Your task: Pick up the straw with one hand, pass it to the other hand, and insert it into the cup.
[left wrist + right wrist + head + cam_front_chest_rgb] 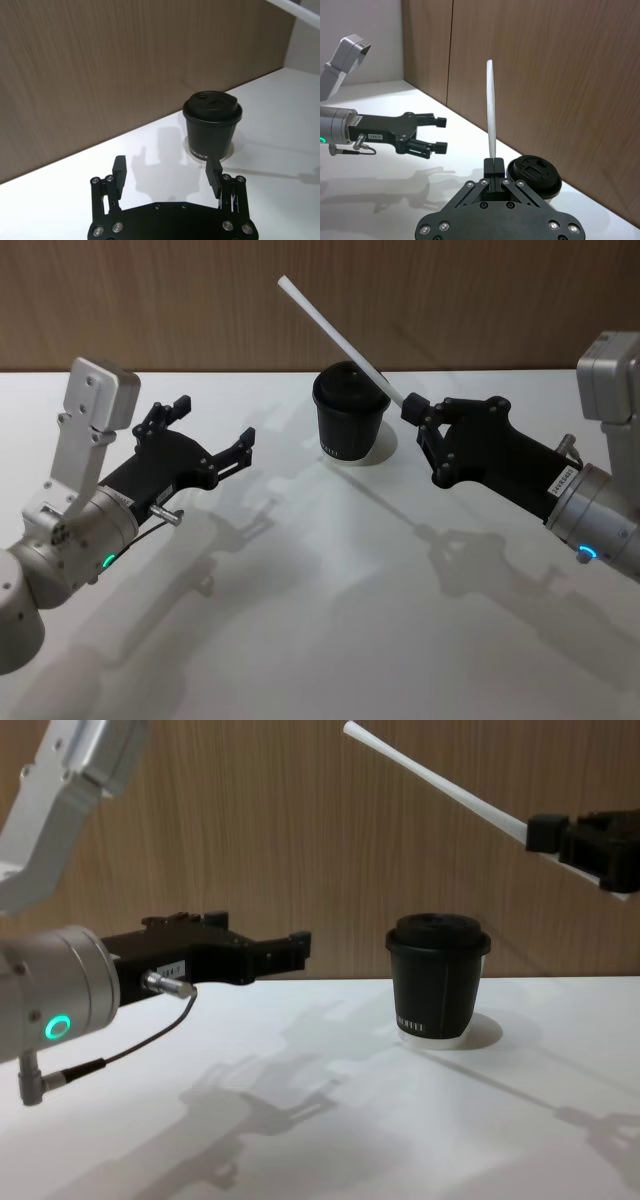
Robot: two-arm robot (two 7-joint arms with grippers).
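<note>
My right gripper (pixel 411 407) is shut on one end of the white straw (pixel 340 338), in the air just right of the black lidded cup (pixel 350 416). From the grip the straw (pixel 437 780) slants up and to the left, well above the cup (pixel 438 982). The straw (pixel 491 110) rises from the shut right gripper (pixel 493 162), with the cup (pixel 538 173) just beyond it. My left gripper (pixel 214 420) hovers open and empty left of the cup. Its open fingers (pixel 119 170) point at the cup (pixel 212 129), and a piece of the straw (pixel 295 9) crosses a corner of the left wrist view.
The cup stands on a white table (pixel 330 620) near its far edge, in front of a wood-panel wall (pixel 200 300). Open tabletop lies between the two arms and toward me.
</note>
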